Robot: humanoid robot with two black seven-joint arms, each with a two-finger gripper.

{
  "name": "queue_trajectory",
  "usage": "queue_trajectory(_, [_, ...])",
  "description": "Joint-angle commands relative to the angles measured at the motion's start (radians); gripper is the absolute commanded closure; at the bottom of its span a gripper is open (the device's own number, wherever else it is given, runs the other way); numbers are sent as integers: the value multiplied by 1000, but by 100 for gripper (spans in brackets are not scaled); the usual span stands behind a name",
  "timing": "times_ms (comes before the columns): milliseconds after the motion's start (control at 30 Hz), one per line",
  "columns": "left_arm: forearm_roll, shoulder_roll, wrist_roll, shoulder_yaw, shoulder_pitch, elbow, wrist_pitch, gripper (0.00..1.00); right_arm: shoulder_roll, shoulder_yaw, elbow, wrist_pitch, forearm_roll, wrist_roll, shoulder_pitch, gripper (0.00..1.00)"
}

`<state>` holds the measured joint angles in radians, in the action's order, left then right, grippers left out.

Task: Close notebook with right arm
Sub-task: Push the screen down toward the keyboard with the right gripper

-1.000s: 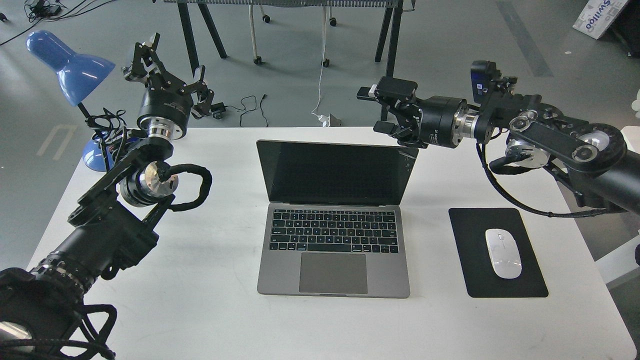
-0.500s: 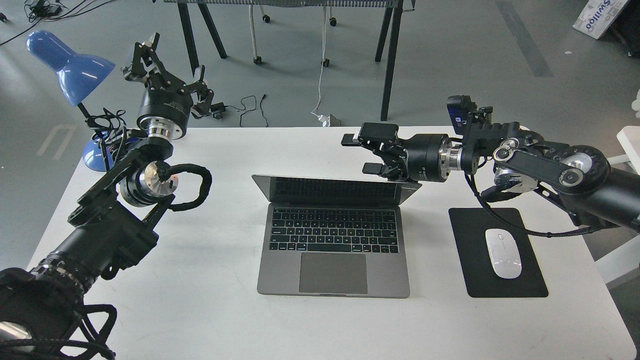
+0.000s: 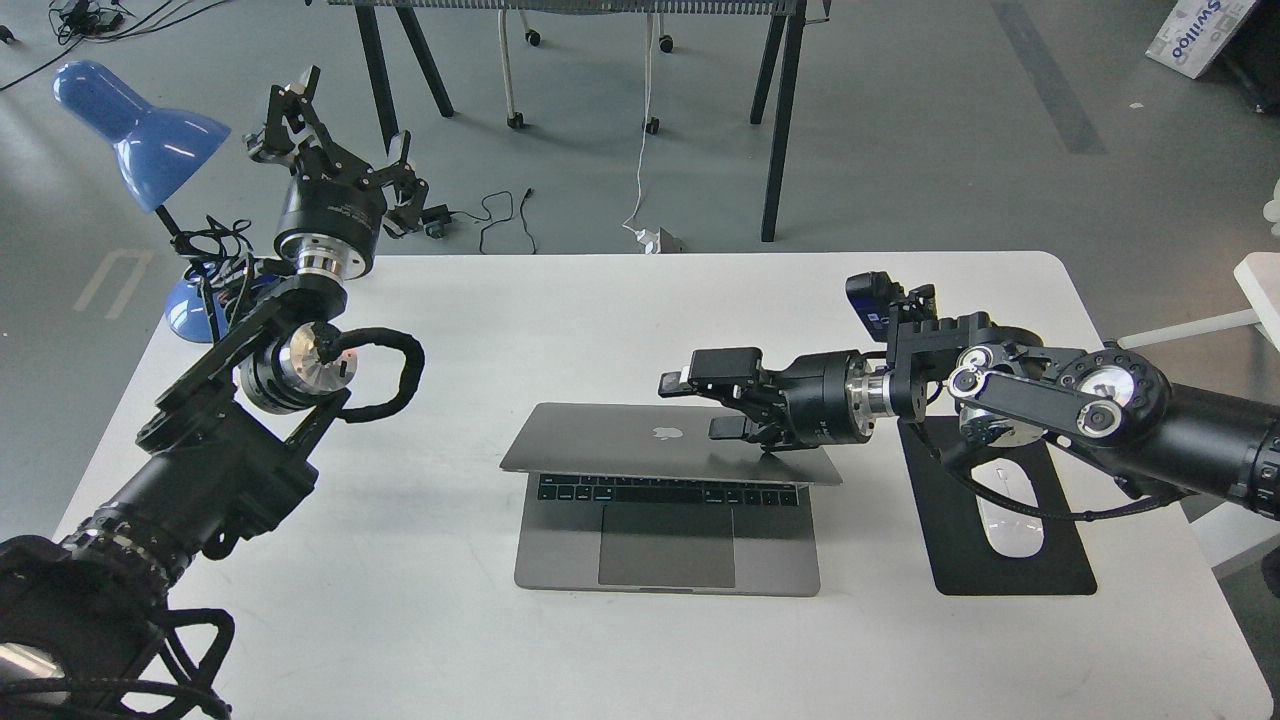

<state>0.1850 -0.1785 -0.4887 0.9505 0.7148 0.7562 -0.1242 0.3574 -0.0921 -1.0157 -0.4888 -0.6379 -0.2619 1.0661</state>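
The grey notebook lies at the middle of the white table. Its lid, with a white logo, is tilted about halfway down over the keyboard, and only the front keys and trackpad show. My right gripper is open, its fingers pointing left, and it rests on the right part of the lid's back. It holds nothing. My left gripper is open and empty, raised above the table's back left corner, far from the notebook.
A blue desk lamp stands at the back left corner. A black mouse pad with a white mouse lies right of the notebook, partly under my right arm. Table legs and cables are on the floor behind.
My right gripper has moved down and left, pushing the notebook's lid from upright to about half closed over the keyboard. The left arm has not moved.
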Motion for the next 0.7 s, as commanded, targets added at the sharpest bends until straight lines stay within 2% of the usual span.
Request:
queue_trajectory(0, [-1, -1, 0, -1, 0, 0, 0, 0, -15, -1, 3, 0, -22, 1, -26, 0])
queue_trajectory(233, [1, -1, 0, -1, 0, 0, 0, 0, -51, -5, 14, 28, -88, 27, -80, 0])
queue_trajectory(667, [1, -1, 0, 1, 0, -1, 0, 0, -86, -35, 29, 76, -146, 43, -155, 0])
